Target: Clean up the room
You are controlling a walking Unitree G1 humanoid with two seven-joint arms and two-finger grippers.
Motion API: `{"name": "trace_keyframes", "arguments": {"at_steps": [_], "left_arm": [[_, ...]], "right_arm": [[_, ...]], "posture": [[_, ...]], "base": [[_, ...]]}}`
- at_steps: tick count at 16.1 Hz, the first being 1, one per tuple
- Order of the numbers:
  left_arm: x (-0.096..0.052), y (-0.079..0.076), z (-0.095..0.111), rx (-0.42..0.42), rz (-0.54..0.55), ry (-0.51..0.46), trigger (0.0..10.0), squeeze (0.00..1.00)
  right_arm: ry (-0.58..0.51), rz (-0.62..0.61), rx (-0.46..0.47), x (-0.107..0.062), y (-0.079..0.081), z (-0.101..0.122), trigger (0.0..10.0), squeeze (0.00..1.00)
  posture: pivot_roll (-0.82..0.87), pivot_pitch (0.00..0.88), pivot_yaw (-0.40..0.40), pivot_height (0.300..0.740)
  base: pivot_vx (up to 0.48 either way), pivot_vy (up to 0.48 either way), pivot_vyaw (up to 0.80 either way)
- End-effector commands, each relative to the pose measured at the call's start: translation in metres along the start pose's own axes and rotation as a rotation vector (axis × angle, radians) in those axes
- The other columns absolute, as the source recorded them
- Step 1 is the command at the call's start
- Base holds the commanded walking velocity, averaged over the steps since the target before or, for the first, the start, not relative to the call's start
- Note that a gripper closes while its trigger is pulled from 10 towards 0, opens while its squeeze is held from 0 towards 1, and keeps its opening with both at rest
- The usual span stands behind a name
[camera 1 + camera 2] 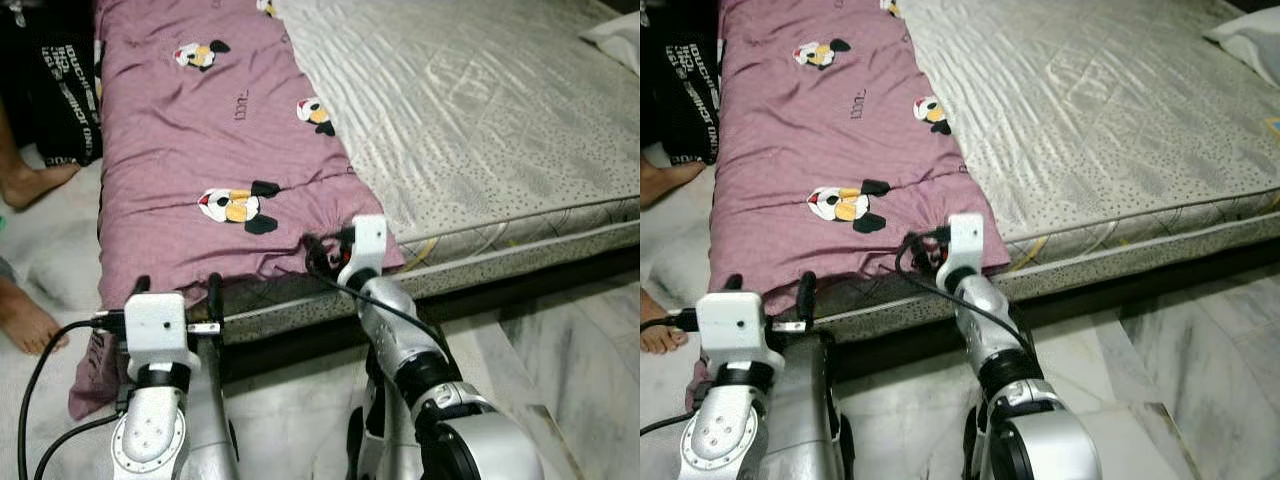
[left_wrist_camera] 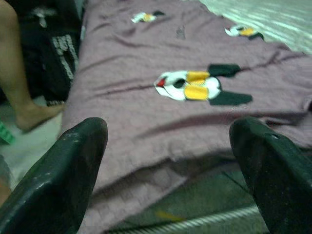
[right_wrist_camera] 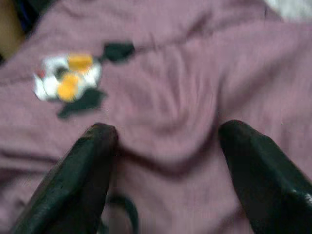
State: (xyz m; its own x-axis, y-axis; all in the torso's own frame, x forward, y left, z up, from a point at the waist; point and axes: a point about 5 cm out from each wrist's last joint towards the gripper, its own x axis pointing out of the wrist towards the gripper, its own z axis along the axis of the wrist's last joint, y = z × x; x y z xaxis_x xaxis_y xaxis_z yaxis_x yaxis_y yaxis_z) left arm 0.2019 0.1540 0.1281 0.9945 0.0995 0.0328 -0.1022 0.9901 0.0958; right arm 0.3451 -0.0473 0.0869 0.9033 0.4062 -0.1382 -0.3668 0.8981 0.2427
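A purple blanket [image 1: 200, 160] with cartoon prints is being seen spread over the left part of a bed, next to the bare mattress [image 1: 480, 110]. Its near edge is hanging over the side of the bed, and one corner is drooping to the marble floor [image 1: 560, 350] by the left arm. The blanket's long side is running away from the robot, up the bed. The right tool [image 3: 163, 146] is being held wide open, with its fingers right at the bunched near edge of the blanket, perhaps touching it. The left tool [image 2: 168, 161] is also being held wide open, just in front of the hanging edge and a little apart from it. The right arm is judged to be the nearer one for a grab. A person's bare feet [image 1: 30, 185] are being seen on the floor at the left. The far end of the blanket is cut off, and the right wrist view is blurred, so real contact cannot be told.
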Motion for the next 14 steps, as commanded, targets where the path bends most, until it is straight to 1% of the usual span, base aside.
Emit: {"name": "trace_keyframes", "arguments": {"at_steps": [1, 2, 4, 6, 7, 9, 10, 11, 12, 13, 14], "left_arm": [[-0.002, -0.004, 0.005, -0.015, -0.023, 0.000, 10.0, 0.00], [-0.002, -0.004, 0.005, -0.018, -0.035, 0.005, 10.0, 0.00], [-0.001, -0.005, 0.005, -0.023, -0.046, 0.014, 10.0, 0.00], [0.000, -0.005, 0.005, -0.025, -0.052, 0.026, 10.0, 0.00], [0.003, -0.005, 0.004, -0.027, -0.055, 0.030, 10.0, 0.00], [0.007, -0.005, 0.004, -0.023, -0.055, 0.026, 10.0, 0.00], [0.008, -0.005, 0.003, -0.021, -0.054, 0.024, 10.0, 0.00], [0.011, -0.003, 0.003, -0.020, -0.050, 0.021, 10.0, 0.00], [0.012, -0.002, 0.003, -0.020, -0.048, 0.019, 10.0, 0.00], [0.014, -0.001, 0.002, -0.019, -0.044, 0.019, 10.0, 0.00], [0.015, 0.000, 0.001, -0.021, -0.042, 0.020, 10.0, 0.00]], "right_arm": [[0.051, 0.052, 0.041, 0.013, 0.043, -0.001, 10.0, 0.00], [0.072, 0.022, 0.054, 0.014, 0.040, -0.002, 10.0, 0.00], [0.087, -0.048, 0.079, 0.014, 0.028, -0.001, 10.0, 0.00], [0.101, -0.156, 0.106, 0.010, 0.002, -0.003, 10.0, 0.00], [0.116, -0.254, 0.133, 0.004, -0.021, -0.005, 10.0, 0.00], [0.114, -0.407, 0.173, -0.009, -0.059, -0.004, 10.0, 0.00], [0.111, -0.433, 0.178, -0.011, -0.066, -0.003, 10.0, 0.00], [0.076, -0.521, 0.189, -0.022, -0.091, 0.003, 10.0, 0.00], [0.059, -0.550, 0.190, -0.026, -0.101, 0.007, 10.0, 0.00], [0.011, -0.613, 0.179, -0.038, -0.123, 0.015, 10.0, 0.00], [-0.015, -0.648, 0.164, -0.047, -0.137, 0.019, 10.0, 0.00]], "posture": [[0.18, 0.226, -0.063, 0.494], [0.18, 0.229, -0.059, 0.494], [0.17, 0.230, -0.054, 0.494], [0.16, 0.222, -0.052, 0.494], [0.15, 0.212, -0.051, 0.494], [0.14, 0.193, -0.050, 0.494], [0.14, 0.190, -0.050, 0.494], [0.14, 0.173, -0.048, 0.494], [0.13, 0.161, -0.046, 0.494], [0.11, 0.143, -0.044, 0.494], [0.10, 0.133, -0.043, 0.494]], "base": [[0.000, 0.000, 0.00], [0.000, 0.000, 0.00], [0.000, 0.000, 0.00], [0.000, 0.000, 0.00], [0.000, 0.000, 0.00], [0.000, 0.000, 0.00], [0.000, 0.000, 0.00], [0.000, 0.000, 0.00], [0.000, 0.000, 0.00], [0.000, 0.000, 0.00], [0.000, 0.000, 0.00]]}}
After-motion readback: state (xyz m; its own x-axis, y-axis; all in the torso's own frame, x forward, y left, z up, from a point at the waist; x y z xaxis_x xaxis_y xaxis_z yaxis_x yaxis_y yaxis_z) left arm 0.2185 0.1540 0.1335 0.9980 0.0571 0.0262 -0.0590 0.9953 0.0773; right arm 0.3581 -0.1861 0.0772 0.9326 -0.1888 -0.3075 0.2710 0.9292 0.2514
